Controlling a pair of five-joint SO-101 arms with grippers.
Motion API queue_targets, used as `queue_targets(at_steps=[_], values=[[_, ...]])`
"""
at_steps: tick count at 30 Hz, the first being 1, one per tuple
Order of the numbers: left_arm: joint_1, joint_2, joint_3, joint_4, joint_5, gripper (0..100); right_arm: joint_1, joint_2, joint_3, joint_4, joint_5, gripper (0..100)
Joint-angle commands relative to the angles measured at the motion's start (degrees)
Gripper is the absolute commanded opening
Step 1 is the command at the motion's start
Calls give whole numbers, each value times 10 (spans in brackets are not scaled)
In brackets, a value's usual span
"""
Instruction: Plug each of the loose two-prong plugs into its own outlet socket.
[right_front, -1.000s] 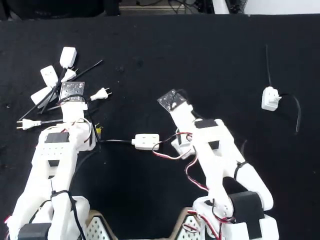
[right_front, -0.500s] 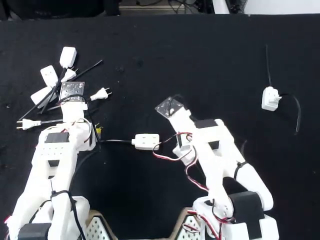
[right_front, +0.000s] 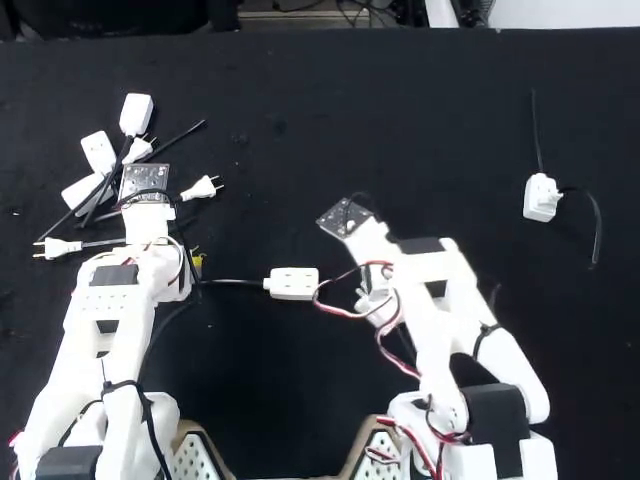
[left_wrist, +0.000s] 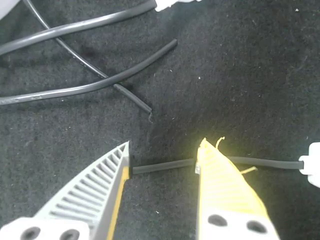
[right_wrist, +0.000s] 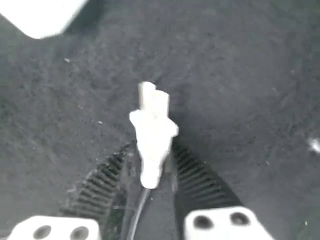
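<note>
In the right wrist view my right gripper (right_wrist: 150, 165) is shut on a white two-prong plug (right_wrist: 152, 131), prongs pointing away from the wrist. A white outlet socket (right_wrist: 42, 15) lies beyond it. From above, the right arm's wrist (right_front: 347, 217) hovers just right of the white socket (right_front: 292, 283) on a black cord. My left gripper (left_wrist: 162, 152) is open, its fingers straddling a thin black cord (left_wrist: 162, 166) that runs to the white socket (left_wrist: 313, 165). The left wrist (right_front: 176, 256) sits beside a loose plug (right_front: 203, 187); another plug (right_front: 58, 248) lies further left.
Several white sockets (right_front: 98, 150) and crossing black cords (right_front: 150, 148) are heaped at the back left. Another white socket block with a cord (right_front: 541, 197) lies far right. The table is covered in black cloth (right_front: 400, 110).
The right arm has drawn back a little toward its base and away from the nearby socket, with the plug still held. The left arm has not moved.
</note>
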Motion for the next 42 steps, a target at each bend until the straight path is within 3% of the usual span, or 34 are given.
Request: queue_targets(at_steps=[1, 12, 20, 26, 31, 42], values=[[-6, -17, -3, -4, 2, 220, 42, -17, -15, 6, 19, 15], [-6, -17, -4, -4, 2, 220, 36, -179, -1, 43, -11, 15], [-6, -17, -3, -4, 2, 220, 38, -103, 67, -123, 33, 15], [-6, -17, -3, -4, 2, 220, 13, -14, -6, -16, 5, 31], [-6, -17, -3, -4, 2, 220, 4, -7, -52, 32, -25, 168], [-6, -17, -3, -4, 2, 220, -21, -7, -55, 19, -55, 54]])
